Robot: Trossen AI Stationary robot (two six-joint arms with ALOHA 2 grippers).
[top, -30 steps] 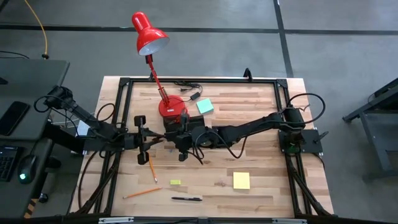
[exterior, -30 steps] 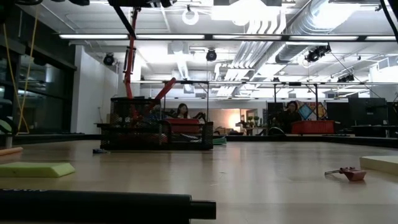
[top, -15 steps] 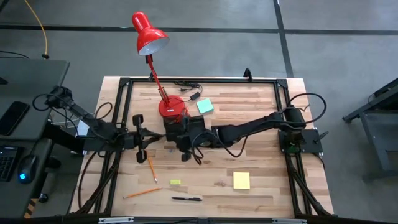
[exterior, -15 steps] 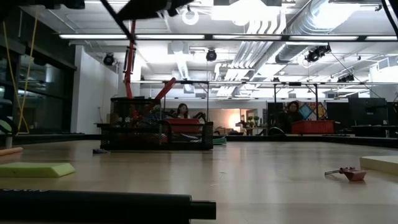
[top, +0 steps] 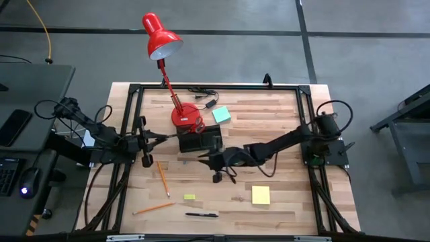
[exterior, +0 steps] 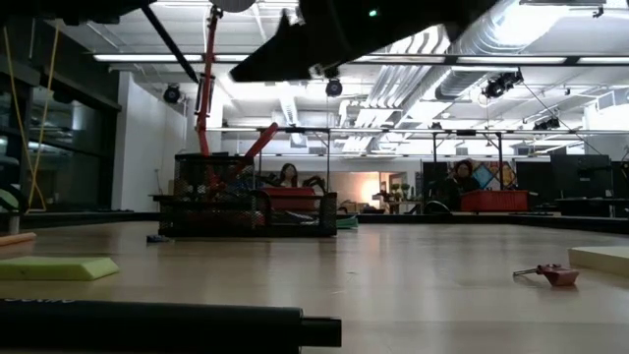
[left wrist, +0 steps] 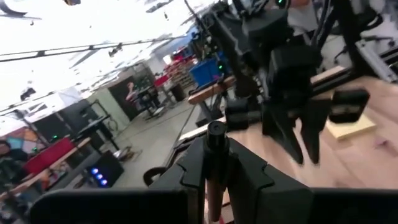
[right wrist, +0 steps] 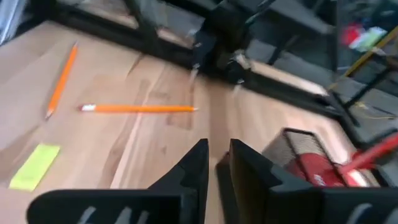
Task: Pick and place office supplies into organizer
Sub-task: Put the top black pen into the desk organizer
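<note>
L tool (top: 149, 140) clenched on pencil (left wrist: 213, 168), just beside organizer (top: 200, 142), tip twd it: aim into a compartment, lower slow. R tool (top: 207, 158) near organizer, slightly parted, empty.

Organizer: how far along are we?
Done: red-handled scissors lie in the organizer. In hand: left gripper shut on a thin pen-like item aimed toward it; right gripper open, empty. Left on the table: two orange pencils, black pen, yellow-green piece, yellow pad, teal pad.
</note>
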